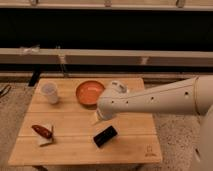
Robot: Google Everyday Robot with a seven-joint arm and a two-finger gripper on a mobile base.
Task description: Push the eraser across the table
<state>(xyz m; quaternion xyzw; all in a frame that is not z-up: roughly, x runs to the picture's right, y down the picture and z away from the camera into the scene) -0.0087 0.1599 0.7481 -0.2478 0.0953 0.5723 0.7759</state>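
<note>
Eraser [105,136] lies flat on the desk [75,150], on the near side of the bowl [90,93]. Hand [96,118] hangs between bowl and eraser, just beside the eraser; whether it is open or closed cannot be told.

Recommended: keep the hand low, meet the eraser's long side squarely and push steadily, so it slides without spinning.

Count: one eraser, one bowl, one cup [50,93] left of the bowl, one red item [42,131].

Dim warm light; pincer [96,118] half-shaded beneath arm [150,100], over table [75,147].
</note>
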